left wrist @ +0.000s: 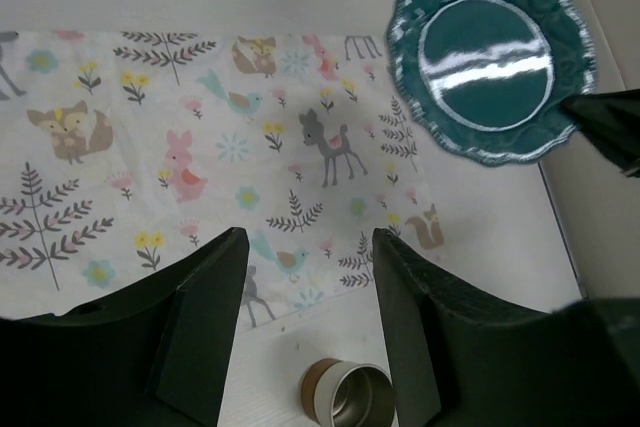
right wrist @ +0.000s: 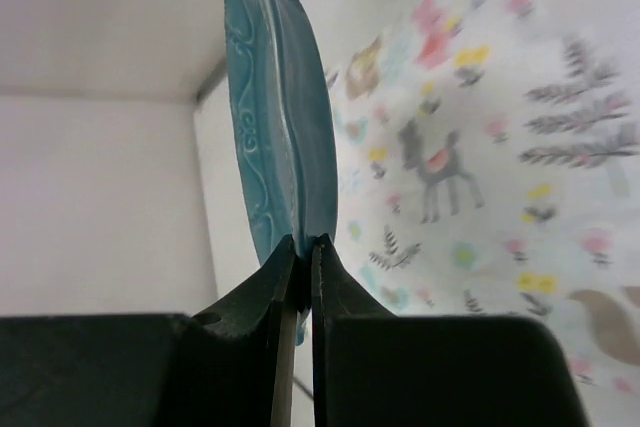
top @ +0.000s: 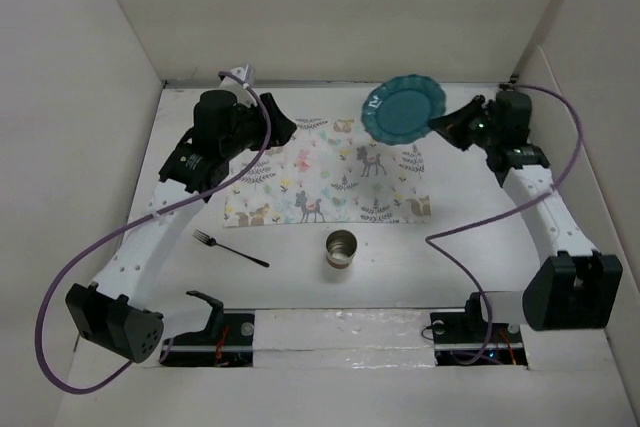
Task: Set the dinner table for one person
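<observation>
Over the far right corner of the deer-print placemat (top: 330, 179), the right hand (top: 437, 127) was clamped on the teal plate (top: 403, 107) by its rim, holding it clear of the white desk (top: 410, 262), while the left hand (top: 283, 130) hung spread wide and empty above its far left edge.

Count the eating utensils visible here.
1: a fork lies on the dinner table, on the near side of the placemat, left of the metal cup. Others may be hidden.

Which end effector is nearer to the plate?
Right. The right end effector grips the plate by its rim; the left end effector, open, is off to the plate's left over the placemat, not touching it.
</observation>
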Controlling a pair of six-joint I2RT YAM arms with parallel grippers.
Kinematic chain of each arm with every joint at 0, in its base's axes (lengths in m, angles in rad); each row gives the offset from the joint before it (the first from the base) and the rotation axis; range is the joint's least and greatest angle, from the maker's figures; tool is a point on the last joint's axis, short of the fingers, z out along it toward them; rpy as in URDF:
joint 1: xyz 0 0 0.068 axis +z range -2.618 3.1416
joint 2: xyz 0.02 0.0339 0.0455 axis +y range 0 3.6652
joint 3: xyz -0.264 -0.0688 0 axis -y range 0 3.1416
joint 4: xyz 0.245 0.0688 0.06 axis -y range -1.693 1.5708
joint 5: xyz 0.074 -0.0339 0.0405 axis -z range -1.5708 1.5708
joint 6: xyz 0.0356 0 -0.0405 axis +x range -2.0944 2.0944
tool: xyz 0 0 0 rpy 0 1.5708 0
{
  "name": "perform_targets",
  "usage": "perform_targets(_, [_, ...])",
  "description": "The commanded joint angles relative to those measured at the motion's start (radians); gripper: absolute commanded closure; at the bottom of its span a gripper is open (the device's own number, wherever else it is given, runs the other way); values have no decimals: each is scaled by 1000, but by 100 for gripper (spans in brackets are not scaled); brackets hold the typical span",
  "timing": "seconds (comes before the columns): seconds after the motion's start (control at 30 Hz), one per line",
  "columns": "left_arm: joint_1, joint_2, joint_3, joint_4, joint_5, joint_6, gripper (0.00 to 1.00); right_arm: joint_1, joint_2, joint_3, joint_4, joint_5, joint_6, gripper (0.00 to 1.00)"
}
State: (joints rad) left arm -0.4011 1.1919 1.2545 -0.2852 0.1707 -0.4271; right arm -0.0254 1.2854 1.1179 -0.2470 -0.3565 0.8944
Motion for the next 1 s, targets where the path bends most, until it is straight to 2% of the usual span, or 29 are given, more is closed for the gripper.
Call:
perform_targets(0.0, [30, 6, 88, -9, -39, 40, 50, 181, 115, 71, 288, -179, 78, 100])
perform_targets(0.13, [30, 8, 115, -42, -60, 54, 49, 310, 282, 143, 339, -217, 83, 100])
perform_targets(0.23, [30, -17, 83, -39, -69, 48, 49, 364, 357, 177, 402, -274, 110, 100])
perform_targets(0.37, [30, -35, 49, -45, -79, 44, 49, 407, 471, 220, 425, -274, 135, 100])
perform_targets(0.8, [30, -51, -9, -46, -92, 37, 49, 407, 594, 181, 419, -208, 112, 100])
perform_targets(0.97, [30, -46, -13, -49, -106, 45, 49, 407, 626, 164, 345, -182, 68, 100])
